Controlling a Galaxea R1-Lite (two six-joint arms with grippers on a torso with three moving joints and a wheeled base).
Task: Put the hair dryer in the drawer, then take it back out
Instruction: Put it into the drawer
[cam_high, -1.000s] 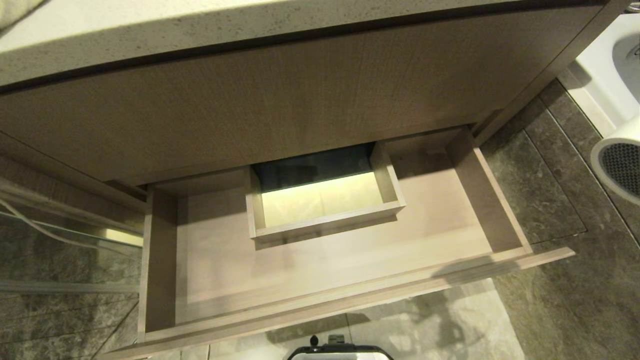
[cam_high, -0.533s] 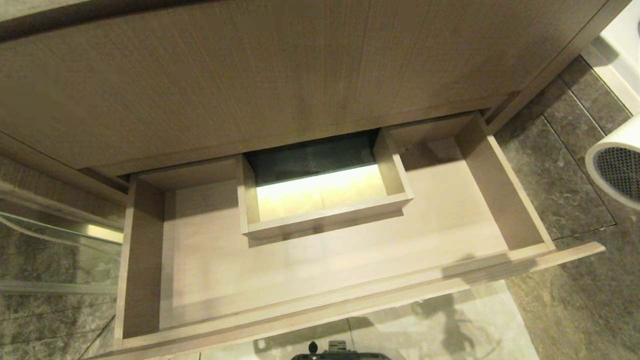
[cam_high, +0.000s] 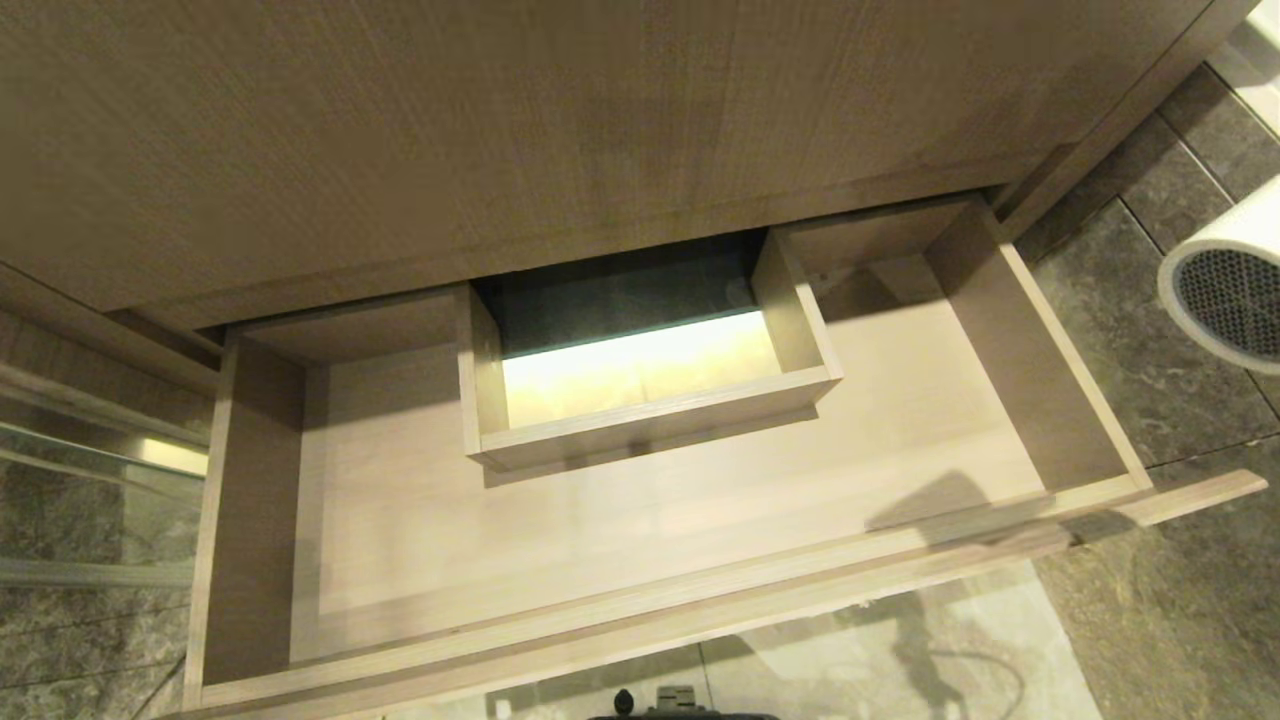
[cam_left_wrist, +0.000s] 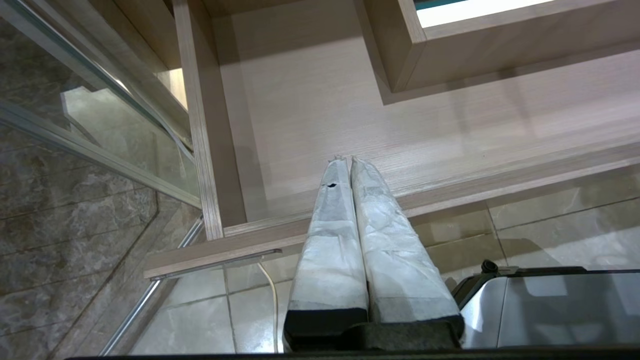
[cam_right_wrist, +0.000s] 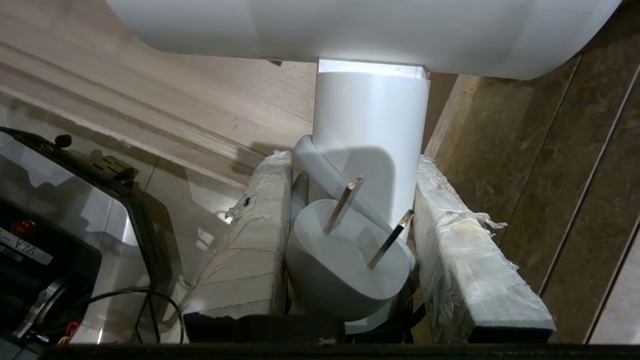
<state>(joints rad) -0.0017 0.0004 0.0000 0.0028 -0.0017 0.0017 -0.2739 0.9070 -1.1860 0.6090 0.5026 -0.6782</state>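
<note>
**Carrying the hair dryer toward the open drawer**

The left pincer, its fingers pressed together and holding nothing, hangs over the drawer's front left corner. The drawer stands pulled out and bare around its boxed cut-out. To the drawer's right, over the floor, the right pincer clamps the hair dryer by its handle, plug tucked between the fingers. The putting-in step is likely in hand; next, the dryer must cross the drawer's right wall and descend.
</note>
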